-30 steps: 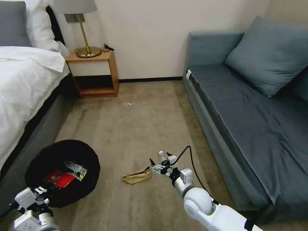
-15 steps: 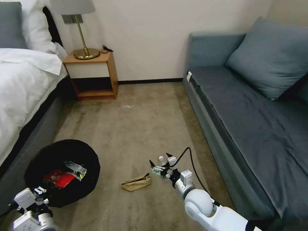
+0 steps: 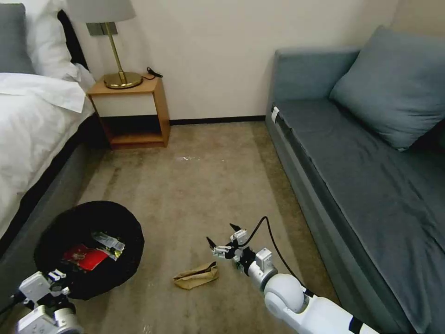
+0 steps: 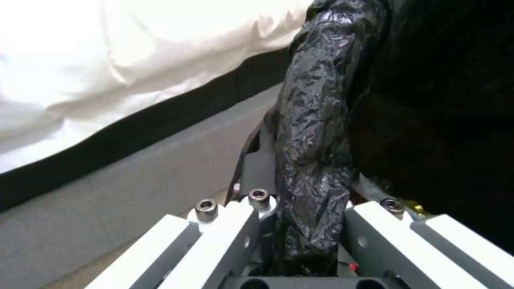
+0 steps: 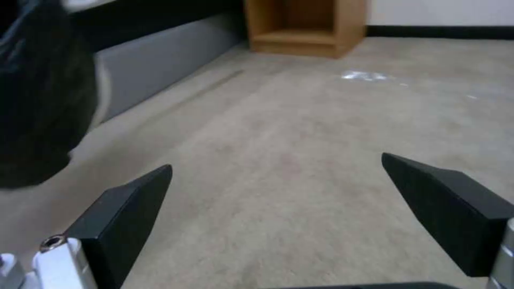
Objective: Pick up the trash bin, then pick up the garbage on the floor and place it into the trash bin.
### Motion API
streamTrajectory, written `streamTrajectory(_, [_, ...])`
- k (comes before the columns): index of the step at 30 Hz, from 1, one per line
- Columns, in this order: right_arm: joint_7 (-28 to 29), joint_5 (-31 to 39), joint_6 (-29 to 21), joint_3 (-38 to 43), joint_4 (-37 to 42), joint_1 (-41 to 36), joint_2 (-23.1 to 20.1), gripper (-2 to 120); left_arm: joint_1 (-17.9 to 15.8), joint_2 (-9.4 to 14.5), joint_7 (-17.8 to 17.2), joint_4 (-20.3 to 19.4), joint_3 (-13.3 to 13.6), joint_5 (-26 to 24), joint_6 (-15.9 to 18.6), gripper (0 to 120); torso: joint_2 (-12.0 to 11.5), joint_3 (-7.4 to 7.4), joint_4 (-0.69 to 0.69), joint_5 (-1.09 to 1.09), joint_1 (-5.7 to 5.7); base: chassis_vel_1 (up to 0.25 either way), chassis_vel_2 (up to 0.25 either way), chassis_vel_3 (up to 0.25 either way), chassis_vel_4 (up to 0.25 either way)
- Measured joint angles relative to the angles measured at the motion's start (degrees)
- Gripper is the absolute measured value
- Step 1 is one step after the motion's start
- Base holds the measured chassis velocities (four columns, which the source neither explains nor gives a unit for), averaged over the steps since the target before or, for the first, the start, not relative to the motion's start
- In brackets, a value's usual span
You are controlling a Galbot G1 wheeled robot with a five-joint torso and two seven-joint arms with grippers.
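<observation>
Your widest landmarks are the grey sofa point(image 3: 361, 167) on the right and the white-sheeted bed point(image 3: 32, 125) on the left, with beige carpet point(image 3: 199, 185) running between them to a wooden nightstand point(image 3: 132, 111) by the wall. On the left side, beside the bed base, the trash bin point(image 3: 88, 248) hangs from your left gripper point(image 3: 54, 278), whose jaws are clamped on its bag-covered rim point(image 4: 313, 168); the black plastic runs straight up between the white fingers point(image 4: 225, 237) in the left wrist view. Inside the bin you can see a red-and-white wrapper point(image 3: 85, 256) and a clear-silver wrapper point(image 3: 109, 242) with yellow bits lying next to each other. Your right gripper point(image 3: 222, 239) hovers low over the carpet, jaws spread wide and holding nothing; bare carpet fills the gap between its black fingertips point(image 5: 134, 200) in the right wrist view. The tan paper scrap point(image 3: 197, 276) lies on the floor just beside that gripper, toward the bin, untouched.
</observation>
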Motion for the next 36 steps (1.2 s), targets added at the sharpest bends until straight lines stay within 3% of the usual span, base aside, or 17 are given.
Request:
streamTrajectory(3, [-9.2, -3.7, -0.1, -1.2, -3.6, 2.1, 0.5, 100, -0.2, -0.2, 0.0, 0.3, 0.0, 0.1, -0.1, 3, 0.0, 0.0, 0.0, 0.0, 0.0, -0.068, 0.068, 0.062, -0.062])
streamTrajectory(11, [-22.5, -8.0, -2.0, -4.9, -12.5, 9.8, 3.1, 100, -0.7, -0.7, 0.4, 1.5, -0.1, 2.0, -2.0, 3, 0.0, 0.01, -0.01, 0.0, 0.01, -0.065, 0.056, 0.05, -0.06])
streamTrajectory(22, [-25.3, -12.9, -3.2, -10.4, -26.0, 18.6, 11.1, 100, -2.0, -1.2, 0.7, 3.0, -0.3, 1.7, -2.0, 3, 0.0, 0.0, 0.01, 0.0, 0.01, 0.0, 0.0, 0.0, 0.0])
streamTrajectory(36, [-30.5, -21.6, -2.6, -11.5, -36.6, 16.5, 15.5, 100, -3.1, -2.1, 1.2, 3.8, -0.3, 1.3, -1.8, 3, 0.0, 0.0, -0.01, 0.0, 0.0, 0.0, 0.0, 0.0, 0.0])
